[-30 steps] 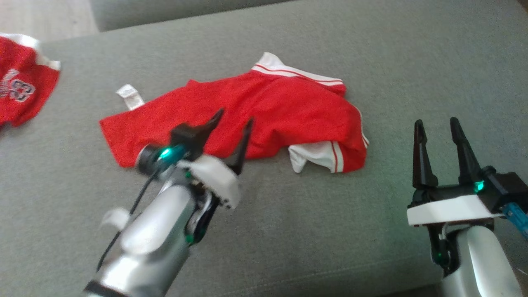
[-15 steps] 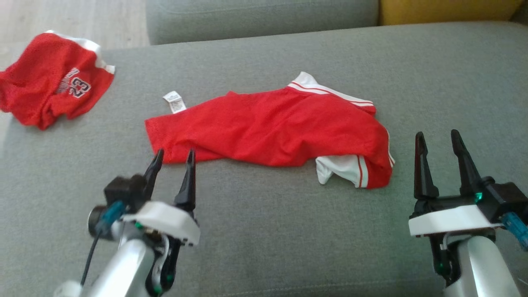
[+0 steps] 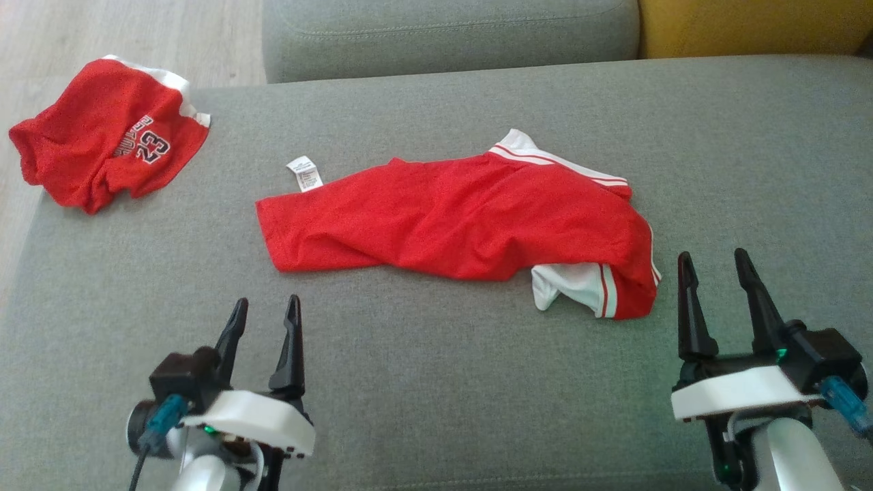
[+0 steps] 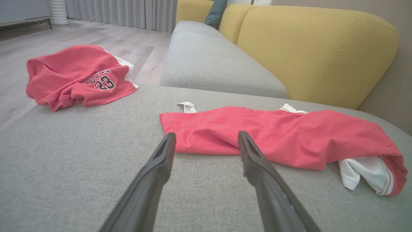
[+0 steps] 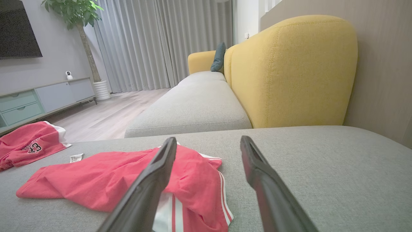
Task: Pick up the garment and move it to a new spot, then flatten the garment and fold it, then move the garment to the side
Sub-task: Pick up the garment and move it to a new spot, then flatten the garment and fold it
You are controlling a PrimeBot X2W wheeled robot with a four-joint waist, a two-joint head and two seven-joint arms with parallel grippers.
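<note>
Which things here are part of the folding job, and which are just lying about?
Job: red garment with white trim, on the grey cushion; left claw and right claw, both open.
Lying about: red number 23 garment at the cushion's far left; yellow sofa back.

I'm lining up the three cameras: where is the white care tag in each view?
Head view: tag left of centre, at the upper left corner of the red garment.
Left wrist view: tag just left of centre, above the garment's left end.
Right wrist view: tag at lower left, beyond the garment's far corner.
Shared landmark: the 23 jersey, left of the tag in all three.
</note>
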